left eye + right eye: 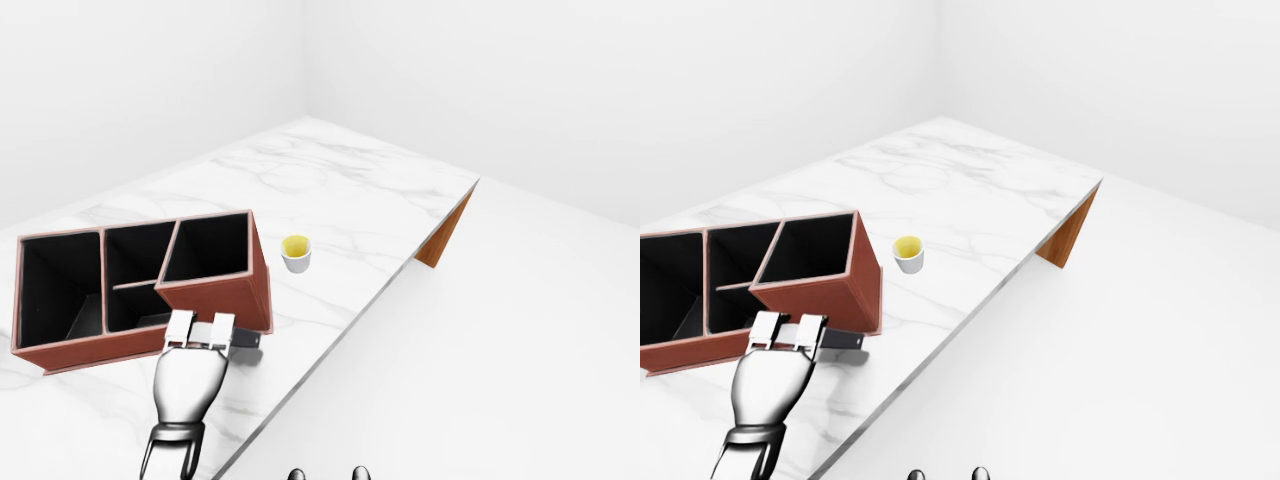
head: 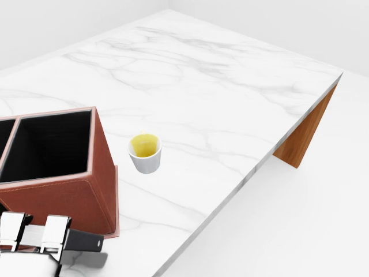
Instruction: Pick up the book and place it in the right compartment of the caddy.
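We find the brown leather caddy [image 1: 140, 285] standing just above the chrome left hand in the left-eye view, its tall right wall blocking any level approach. The right compartment [image 2: 49, 144] is open from above. A small white cup of yellow liquid [image 2: 145, 152] stands near the caddy's right side. Beyond it the white marble tabletop [image 2: 219, 98] lies bare to its edge.

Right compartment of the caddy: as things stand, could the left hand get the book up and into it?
Probably yes. The left hand holds the book beside the caddy wall, below its rim. The right compartment is open-topped and looks empty; the wall must be cleared first.
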Robot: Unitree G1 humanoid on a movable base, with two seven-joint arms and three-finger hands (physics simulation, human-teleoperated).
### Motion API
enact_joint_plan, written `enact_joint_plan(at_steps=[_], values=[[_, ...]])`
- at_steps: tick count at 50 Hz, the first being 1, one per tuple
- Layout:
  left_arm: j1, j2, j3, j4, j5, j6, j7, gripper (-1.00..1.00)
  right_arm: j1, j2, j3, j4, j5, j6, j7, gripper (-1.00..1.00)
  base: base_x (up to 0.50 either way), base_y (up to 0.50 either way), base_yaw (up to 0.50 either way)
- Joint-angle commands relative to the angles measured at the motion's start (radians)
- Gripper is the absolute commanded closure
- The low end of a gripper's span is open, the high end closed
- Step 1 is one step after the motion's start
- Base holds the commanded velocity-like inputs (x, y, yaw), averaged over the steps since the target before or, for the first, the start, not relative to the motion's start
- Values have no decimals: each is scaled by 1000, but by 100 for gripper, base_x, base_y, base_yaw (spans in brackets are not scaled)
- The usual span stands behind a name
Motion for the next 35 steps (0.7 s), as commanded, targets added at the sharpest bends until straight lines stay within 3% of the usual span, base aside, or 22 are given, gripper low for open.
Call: enact_joint_plan(at_steps=[1, 4, 9, 17, 26, 35], values=[[37, -31, 87, -163, -18, 0, 1, 100, -1, -2, 0, 3, -2, 0, 0, -100, 0, 0, 0], [59, -25, 95, -198, -5, 0, 1, 100, 1, -2, 0, 2, 2, 0, 0, -100, 0, 0, 0], [106, -56, 148, -278, -31, 0, 1, 100, 2, -1, 0, -1, 4, 0, 0, -100, 0, 0, 0], [119, -101, 262, -389, -106, 0, 1, 100, 3, -1, 0, -3, 5, 0, 0, -100, 0, 0, 0], [102, -174, 409, -470, -186, 0, 1, 100, 1, 0, 0, -6, 5, 0, 0, -100, 0, 0, 0], [47, -217, 520, -511, -283, 0, 1, 100, 0, -1, 0, -6, 3, 0, 0, -100, 0, 0, 0]])
